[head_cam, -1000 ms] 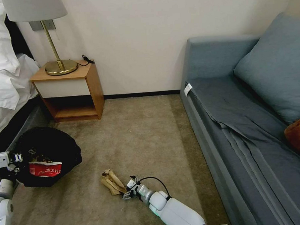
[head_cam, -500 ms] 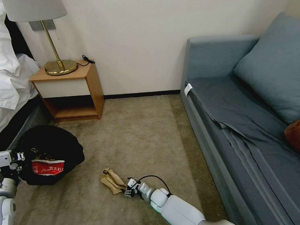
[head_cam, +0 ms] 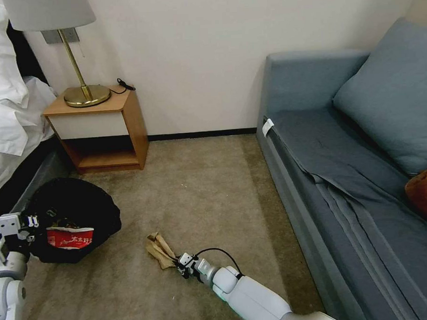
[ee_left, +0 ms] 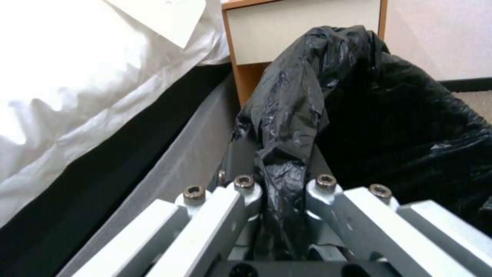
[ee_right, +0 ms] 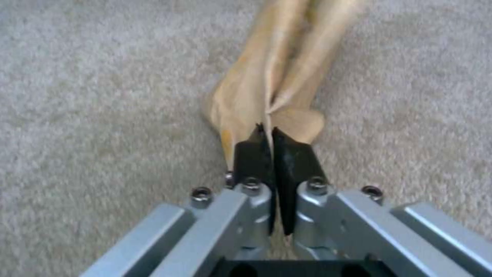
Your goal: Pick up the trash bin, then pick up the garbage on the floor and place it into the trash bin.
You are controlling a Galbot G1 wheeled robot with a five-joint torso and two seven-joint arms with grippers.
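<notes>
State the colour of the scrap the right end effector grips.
Tan-brown scrap, clearest in the right wrist view.

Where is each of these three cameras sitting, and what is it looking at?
Head view: high up, looking down at carpet; both arms show.
Left wrist view: behind the left gripper, pinching the trash bin liner.
Right wrist view: behind the right gripper, clamping the tan scrap.
Shared: head view shows scrap and bin.

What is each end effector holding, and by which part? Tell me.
Left end effector: the trash bin, by a bunched fold of its black bag at the rim. Right end effector: the tan-brown scrap, by its near end.
</notes>
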